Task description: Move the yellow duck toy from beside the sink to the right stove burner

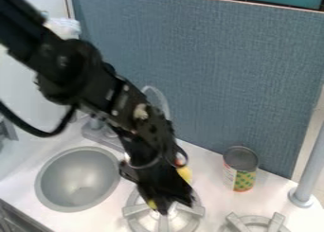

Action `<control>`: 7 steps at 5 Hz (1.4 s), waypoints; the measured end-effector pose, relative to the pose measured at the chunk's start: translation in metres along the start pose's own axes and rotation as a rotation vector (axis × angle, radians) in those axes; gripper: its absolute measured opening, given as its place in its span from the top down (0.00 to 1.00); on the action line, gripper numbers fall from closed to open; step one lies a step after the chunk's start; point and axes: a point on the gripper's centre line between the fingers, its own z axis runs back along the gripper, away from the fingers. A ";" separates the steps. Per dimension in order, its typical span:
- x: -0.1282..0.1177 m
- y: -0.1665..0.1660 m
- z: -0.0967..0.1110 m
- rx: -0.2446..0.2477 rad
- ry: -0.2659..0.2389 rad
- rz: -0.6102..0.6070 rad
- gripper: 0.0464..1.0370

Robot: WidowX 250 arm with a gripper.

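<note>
Hanging by the left stove burner (135, 210), right of the metal sink (79, 183), with black gripper (172, 205) against yellow object (185, 174), partly hidden; cannot tell if apart, together or clamped. Seemingly close work, calling for small moves, well left of tin can (240, 165).

Bright, even light; arm and counter softly blurred.

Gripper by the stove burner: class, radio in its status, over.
Gripper low over burner. Yellow item partly hidden by it, hold unclear. Can upright, off to the right, apart from gripper.
</note>
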 end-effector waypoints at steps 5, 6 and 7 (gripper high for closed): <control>0.030 -0.091 -0.098 0.097 0.178 -0.193 0.90; 0.037 -0.072 -0.111 0.121 0.215 -0.144 0.90; 0.038 -0.071 -0.124 0.096 0.262 -0.142 0.90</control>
